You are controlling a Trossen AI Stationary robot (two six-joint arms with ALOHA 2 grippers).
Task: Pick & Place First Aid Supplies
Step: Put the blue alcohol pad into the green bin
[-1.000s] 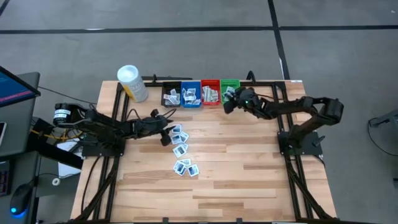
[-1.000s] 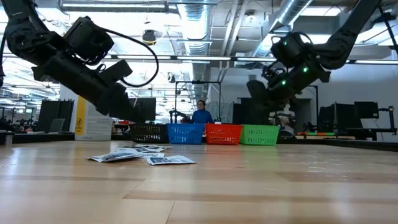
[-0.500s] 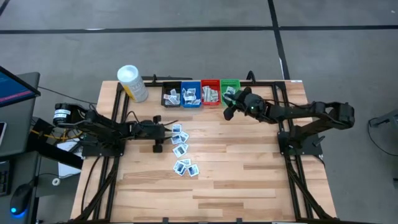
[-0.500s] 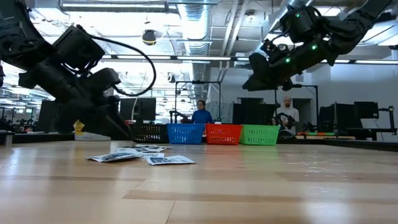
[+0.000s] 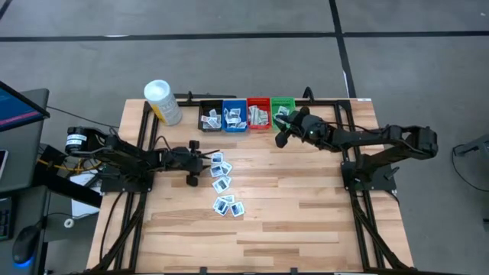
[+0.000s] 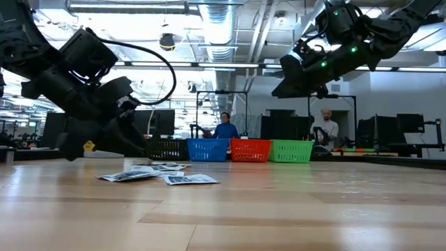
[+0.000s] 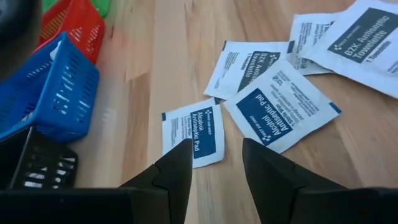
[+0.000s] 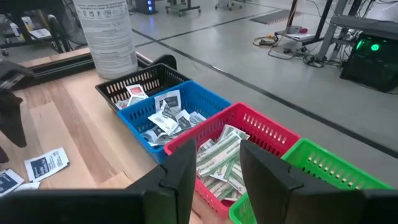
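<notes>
Left gripper (image 7: 214, 165) lowered over packets (image 5: 221, 183) at bench (image 5: 306, 221) centre, jaws parted, nothing held. Right gripper (image 8: 214, 165) raised at 12 o'clock above green bin (image 8: 249, 134), jaws parted, empty.

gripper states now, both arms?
Left gripper: open, empty, low over the packets.
Right gripper: open, empty, above the bins.

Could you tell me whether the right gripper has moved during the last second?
Yes. The right gripper has risen, now well above the green bin in the low view.
</notes>
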